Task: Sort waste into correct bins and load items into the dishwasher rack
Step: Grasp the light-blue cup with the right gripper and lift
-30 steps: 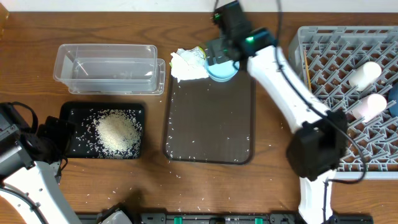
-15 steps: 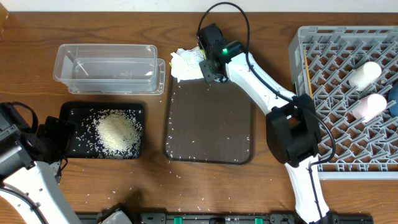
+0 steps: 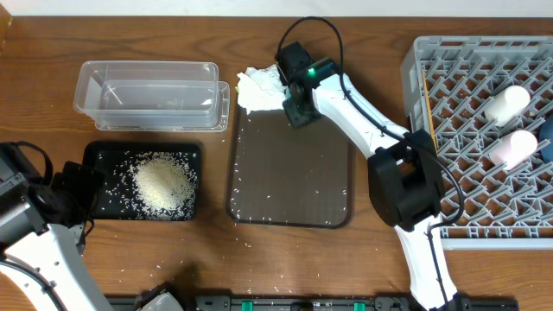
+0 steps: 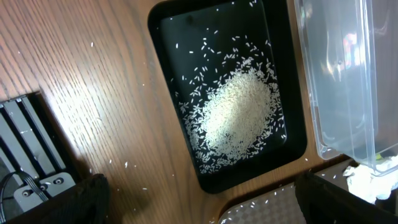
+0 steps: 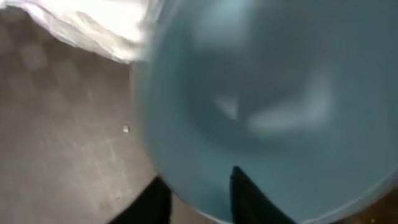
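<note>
Smooth, round light-blue bowl [image 5: 267, 93] beside crumpled white paper wad [image 5: 81, 25].

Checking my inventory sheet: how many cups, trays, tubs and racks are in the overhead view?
Cups: 3, white cup, pink cup and blue cup
Trays: 2, black tray and brown serving tray
Tubs: 1, clear tub
Racks: 1, dishwasher rack
Total: 7

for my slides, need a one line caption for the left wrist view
Left wrist view: rice heap in the black tray, clear tub alongside on the wooden table.
</note>
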